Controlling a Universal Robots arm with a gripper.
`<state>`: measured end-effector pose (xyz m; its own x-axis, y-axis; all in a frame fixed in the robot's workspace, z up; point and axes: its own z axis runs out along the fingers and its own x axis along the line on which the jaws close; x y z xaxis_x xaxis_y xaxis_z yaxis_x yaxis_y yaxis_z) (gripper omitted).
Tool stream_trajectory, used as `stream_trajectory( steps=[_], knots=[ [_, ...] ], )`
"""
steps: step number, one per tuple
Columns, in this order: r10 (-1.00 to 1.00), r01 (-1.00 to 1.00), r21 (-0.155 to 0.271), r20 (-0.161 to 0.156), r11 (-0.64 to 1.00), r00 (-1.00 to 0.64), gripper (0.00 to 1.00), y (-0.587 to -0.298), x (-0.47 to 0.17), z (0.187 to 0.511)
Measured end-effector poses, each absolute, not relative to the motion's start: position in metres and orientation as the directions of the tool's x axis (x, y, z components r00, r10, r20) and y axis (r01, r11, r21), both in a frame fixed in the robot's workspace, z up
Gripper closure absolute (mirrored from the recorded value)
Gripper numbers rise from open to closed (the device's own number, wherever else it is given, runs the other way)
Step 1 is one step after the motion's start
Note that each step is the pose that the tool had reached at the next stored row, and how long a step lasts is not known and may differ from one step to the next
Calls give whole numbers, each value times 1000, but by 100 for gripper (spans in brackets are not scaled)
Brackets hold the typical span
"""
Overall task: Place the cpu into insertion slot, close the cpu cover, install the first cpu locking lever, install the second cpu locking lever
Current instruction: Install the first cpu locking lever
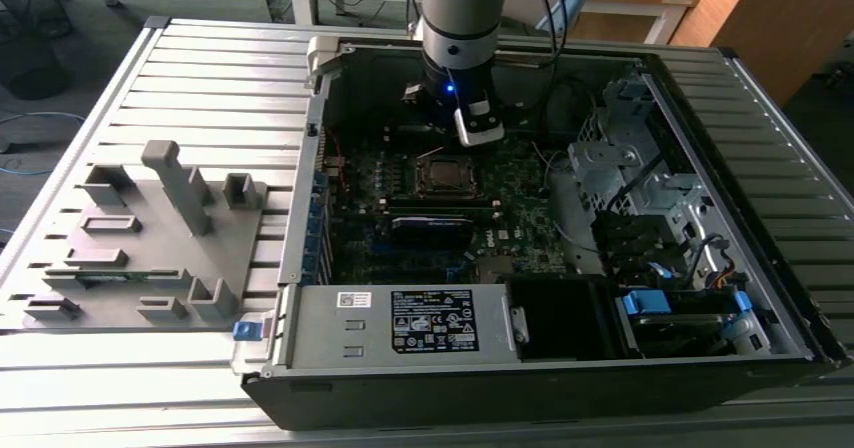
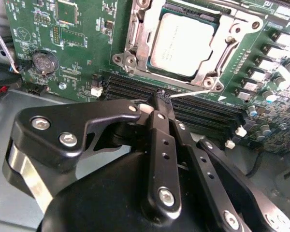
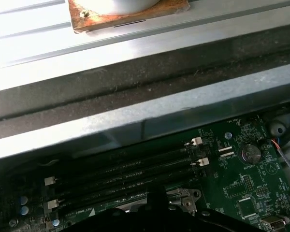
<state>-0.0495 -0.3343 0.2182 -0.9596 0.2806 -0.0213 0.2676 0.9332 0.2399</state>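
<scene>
The cpu (image 2: 183,43), a square chip with a dull grey top, lies in the insertion slot (image 1: 445,174) on the green motherboard. The silver cpu cover (image 2: 228,46) lies flat around it as a frame. A thin bright locking lever (image 2: 193,93) runs along the socket's edge nearest the memory slots. My gripper (image 2: 160,95) is shut, with its black fingertips together right at the free end of that lever. In the exterior view the gripper (image 1: 470,128) hangs just behind the socket, inside the open computer case.
Long black memory slots (image 2: 203,113) lie just beside the socket. A coin battery (image 2: 42,62) sits on the board. The case's metal wall (image 3: 135,121) rises close by. A power supply box (image 1: 400,323), drive cages (image 1: 641,188) and a grey fixture plate (image 1: 147,238) stand around.
</scene>
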Motion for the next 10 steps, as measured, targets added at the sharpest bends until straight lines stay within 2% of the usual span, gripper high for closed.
stream_trajectory(
  steps=[10],
  knots=[
    [341, 325, 239, -28, 915, -940, 89, -332, -52, 215]
  ],
)
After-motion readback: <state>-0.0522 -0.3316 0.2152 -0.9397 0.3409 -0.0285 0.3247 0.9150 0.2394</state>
